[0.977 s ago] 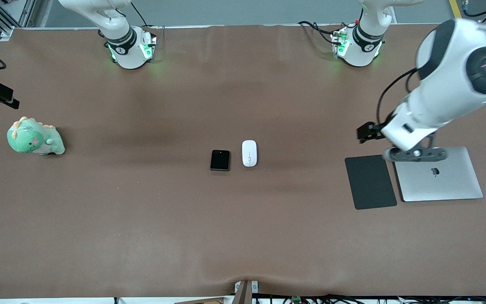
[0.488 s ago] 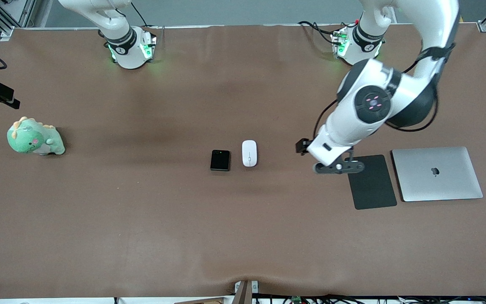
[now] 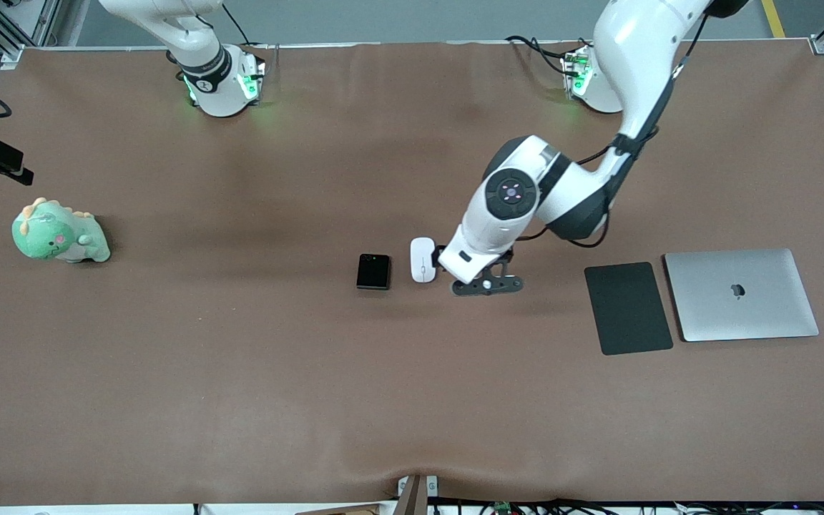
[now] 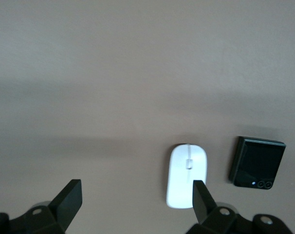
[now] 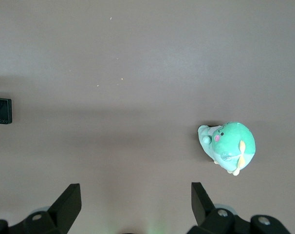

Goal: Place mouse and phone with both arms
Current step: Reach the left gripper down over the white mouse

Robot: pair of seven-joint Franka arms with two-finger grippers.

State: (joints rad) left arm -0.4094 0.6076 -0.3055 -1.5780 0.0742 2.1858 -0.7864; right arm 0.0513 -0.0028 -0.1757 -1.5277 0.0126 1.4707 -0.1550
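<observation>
Mouse: I see the mouse [image 3: 422, 259] mid-table, just beside the phone [image 3: 373, 272], toward the left arm's end.
Phone: flat, screen down, camera lenses showing.
Left gripper: the left gripper [image 4: 133, 207] hangs over the table just beside the mouse, fingers apart.
Right gripper: the right gripper [image 5: 133, 204] waits up high, fingers apart, nothing held.
Handling: both look light, glossy, slippery — I'd pinch each across its long sides.

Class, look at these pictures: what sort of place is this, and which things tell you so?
Probably a robotics lab: two white robot arms with green-lit bases mounted along a brown-covered table, loose cables at its edge, and test objects like a green plush dinosaur.
</observation>
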